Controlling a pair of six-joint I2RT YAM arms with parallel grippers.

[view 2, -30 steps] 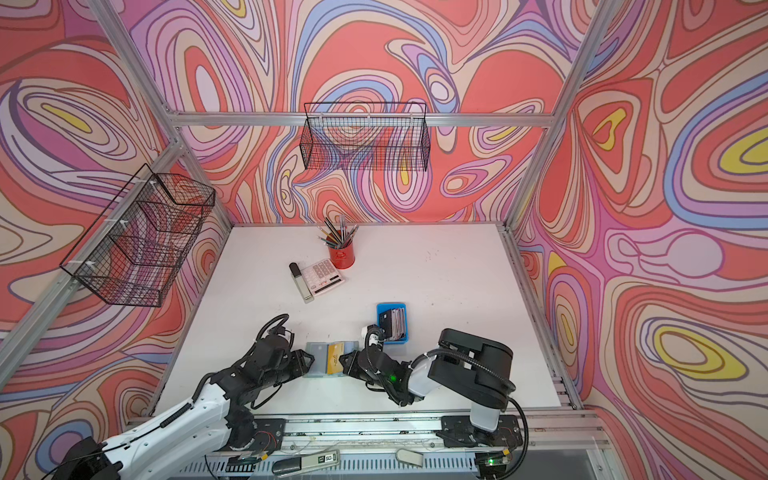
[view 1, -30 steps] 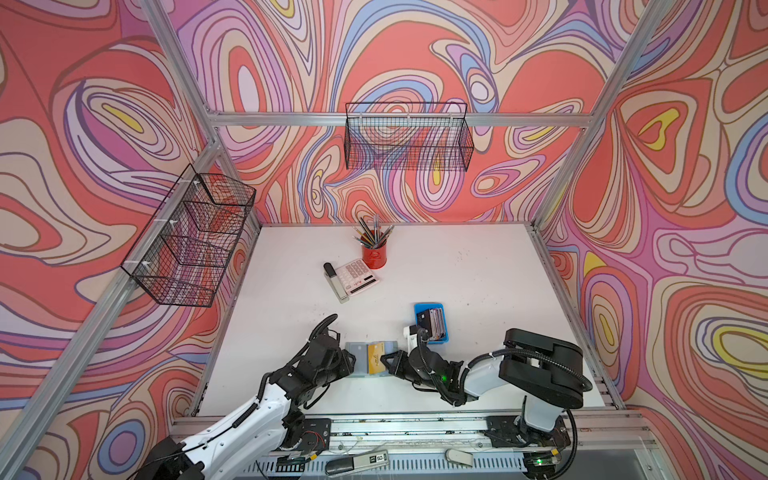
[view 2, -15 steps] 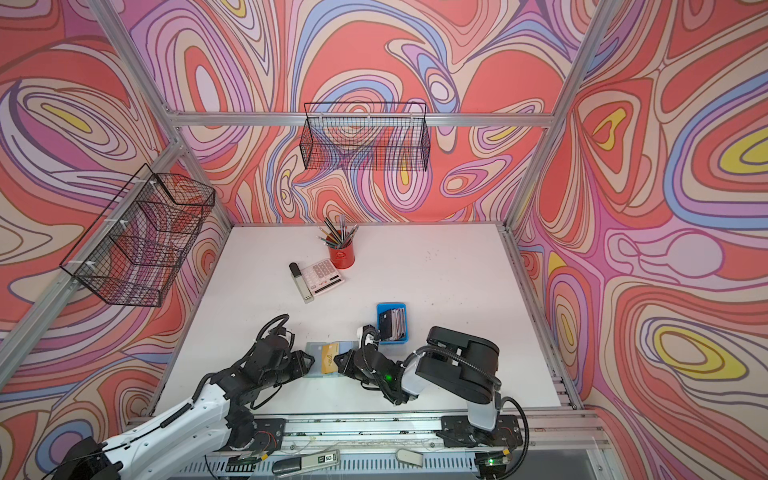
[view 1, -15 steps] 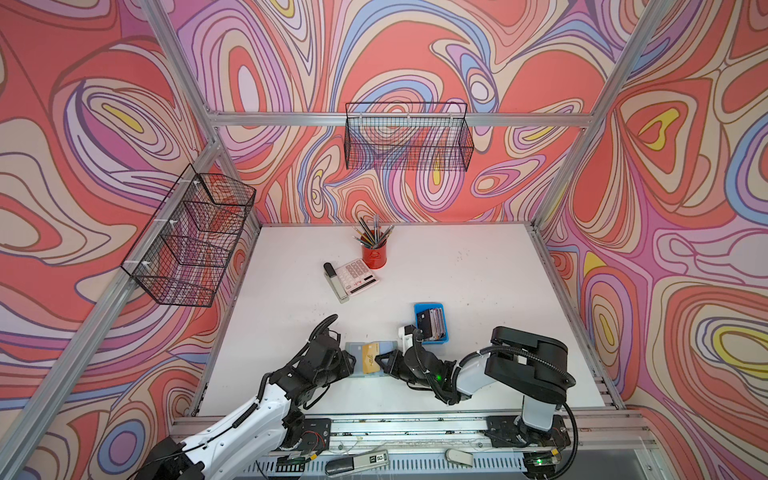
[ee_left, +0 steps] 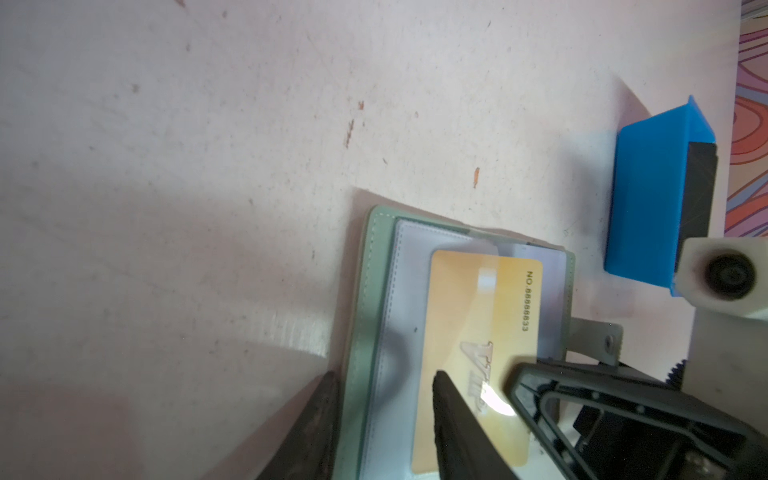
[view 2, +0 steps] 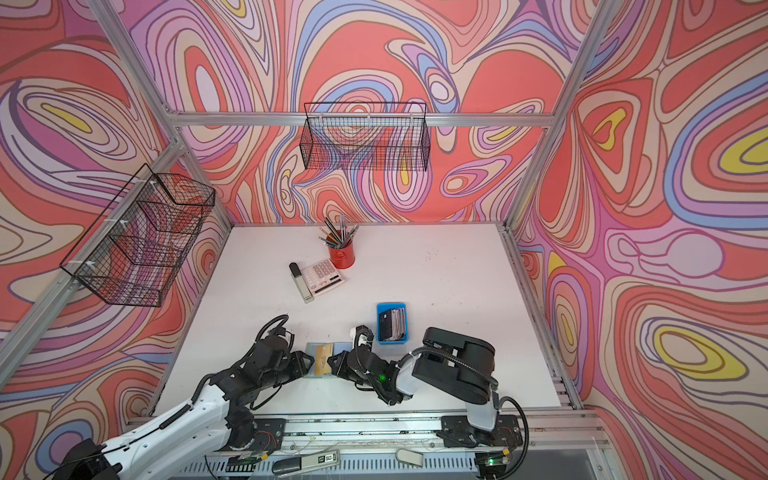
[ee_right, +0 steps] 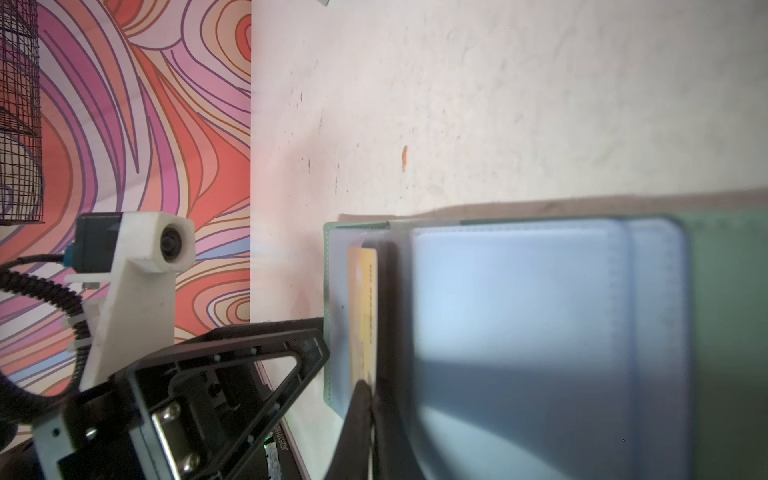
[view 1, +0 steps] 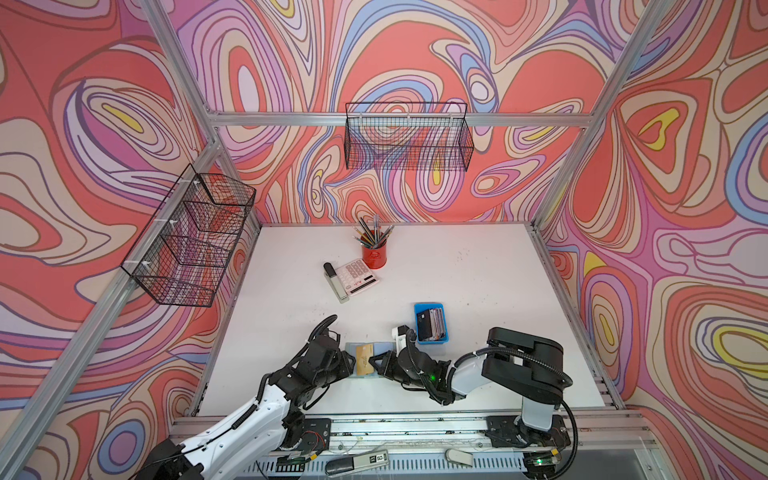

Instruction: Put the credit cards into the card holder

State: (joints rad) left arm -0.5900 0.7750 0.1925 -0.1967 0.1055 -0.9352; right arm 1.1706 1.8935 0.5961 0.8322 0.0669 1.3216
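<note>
The sage-green card holder (view 1: 382,348) (view 2: 343,348) lies open near the table's front edge. A tan credit card (view 1: 362,359) (ee_left: 478,311) lies on its left half, one end under the clear sleeve. My right gripper (view 1: 374,360) (ee_right: 374,386) is shut on this card's edge (ee_right: 362,299). My left gripper (view 1: 351,363) (ee_left: 382,376) is part open at the holder's left side (ee_left: 370,291), with the green edge and the clear sleeve between its fingers. More credit cards (view 1: 432,323) (view 2: 392,324) stand in a blue tray (view 1: 434,340) just behind my right gripper.
A calculator (view 1: 357,276) with a grey bar-shaped object (view 1: 334,282) beside it and a red cup of pencils (view 1: 374,257) stand at mid-table. Black wire baskets hang on the left wall (view 1: 191,241) and the back wall (view 1: 409,141).
My right gripper has moved left with the tan card, bringing it onto the holder's left half and close to my left gripper. The left jaws have narrowed slightly.
</note>
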